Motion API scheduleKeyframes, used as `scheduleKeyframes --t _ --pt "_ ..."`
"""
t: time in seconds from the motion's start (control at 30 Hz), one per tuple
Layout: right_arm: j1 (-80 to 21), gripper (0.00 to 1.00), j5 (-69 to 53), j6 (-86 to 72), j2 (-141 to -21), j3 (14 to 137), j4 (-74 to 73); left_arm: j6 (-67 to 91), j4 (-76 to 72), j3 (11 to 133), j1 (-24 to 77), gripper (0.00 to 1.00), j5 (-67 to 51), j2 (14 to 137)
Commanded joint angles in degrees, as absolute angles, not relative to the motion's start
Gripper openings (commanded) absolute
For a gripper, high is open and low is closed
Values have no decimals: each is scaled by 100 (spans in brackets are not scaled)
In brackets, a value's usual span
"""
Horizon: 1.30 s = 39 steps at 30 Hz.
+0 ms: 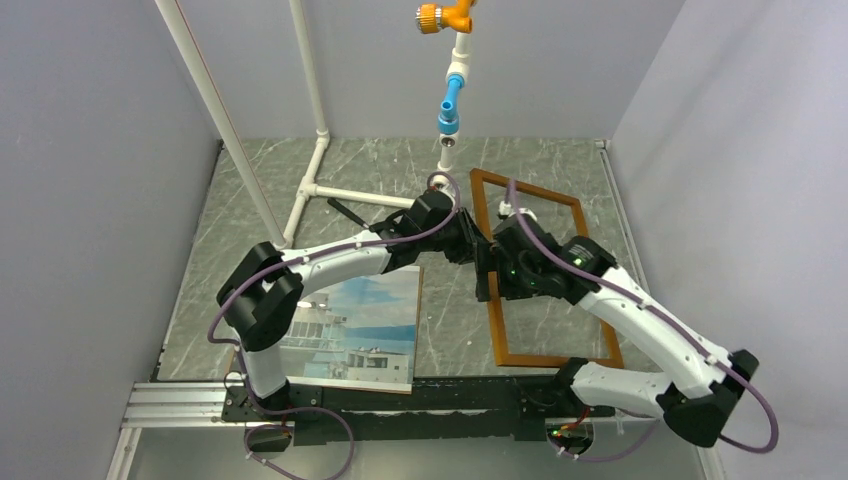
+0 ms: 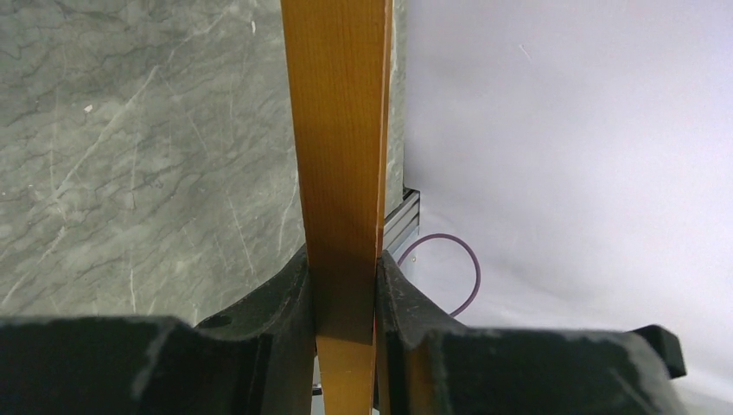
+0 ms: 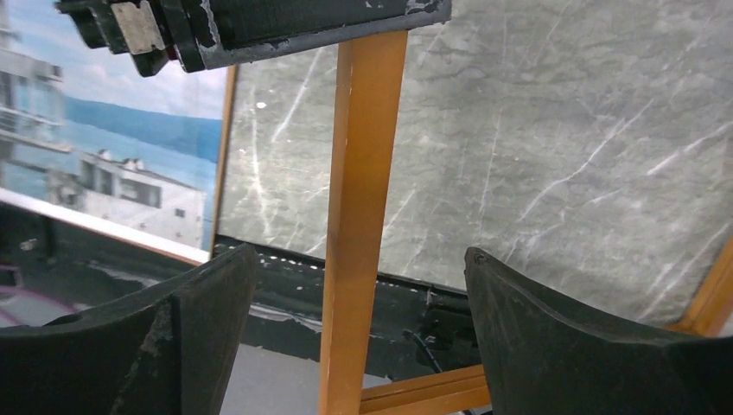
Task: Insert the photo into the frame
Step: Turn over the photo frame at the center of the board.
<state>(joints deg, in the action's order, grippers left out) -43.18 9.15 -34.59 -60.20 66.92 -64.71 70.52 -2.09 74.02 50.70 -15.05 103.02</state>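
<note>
The frame (image 1: pixel 545 192), thin orange-brown wood, is held up at the centre right of the marble table. My left gripper (image 1: pixel 470 245) is shut on its left rail; the left wrist view shows the rail (image 2: pixel 341 130) pinched between both fingers of that gripper (image 2: pixel 344 294). My right gripper (image 1: pixel 497 272) is open just in front of it, straddling the same rail (image 3: pixel 363 173) without touching it, the gripper (image 3: pixel 359 294) wide apart. The photo (image 1: pixel 365 325), building and blue sky face up, lies flat at the front left, partly under my left arm. It also shows in the right wrist view (image 3: pixel 112 156).
A white pipe stand (image 1: pixel 310 150) with blue and orange fittings (image 1: pixel 450 100) rises at the back. A small black object (image 1: pixel 345 212) lies near its base. The black and aluminium mounting rail (image 1: pixel 180 405) runs along the near edge. Grey walls close three sides.
</note>
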Motion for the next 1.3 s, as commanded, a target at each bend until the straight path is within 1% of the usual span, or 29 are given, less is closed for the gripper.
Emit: scheduleKeyframes --t 0.0,0.13,0.33,0.53,0.73,0.8,0.93,1.17,1.23,1.27 --pt "-4837 87 2041 -3961 -6404 7048 -6783 6892 -10 7541 5098 0 -1191 10326" --pt "-5324 78 2644 -4290 -6823 7160 -6899 6990 -137 7417 5060 0 -1235 10250" --pt "-6051 71 3472 -4904 -7521 7310 -7241 7064 -284 7338 5037 0 -1363 10230" --pt "-6497 59 4237 -5597 -8140 7467 -7783 7219 -554 7167 5025 0 -1516 10206" --pt "-6592 57 4921 -6273 -8659 7473 -8576 7384 -880 6924 5001 0 -1639 10083" --pt "-6596 53 5001 -6290 -8729 7402 -8592 7430 -976 6850 4988 0 -1672 10055" --pt "-6602 43 5060 -6346 -8752 7312 -8586 7520 -1157 6711 4965 0 -1731 10008" --pt "-6608 8 5166 -6357 -8700 7284 -8596 7587 -1357 6566 4948 1 -1797 9984" --pt "-6608 0 5183 -6344 -8660 7310 -8588 7600 -1413 6533 4943 3 -1801 9976" --pt "-6614 0 5197 -6333 -8636 7320 -8588 7596 -1446 6521 4942 4 -1820 9976"
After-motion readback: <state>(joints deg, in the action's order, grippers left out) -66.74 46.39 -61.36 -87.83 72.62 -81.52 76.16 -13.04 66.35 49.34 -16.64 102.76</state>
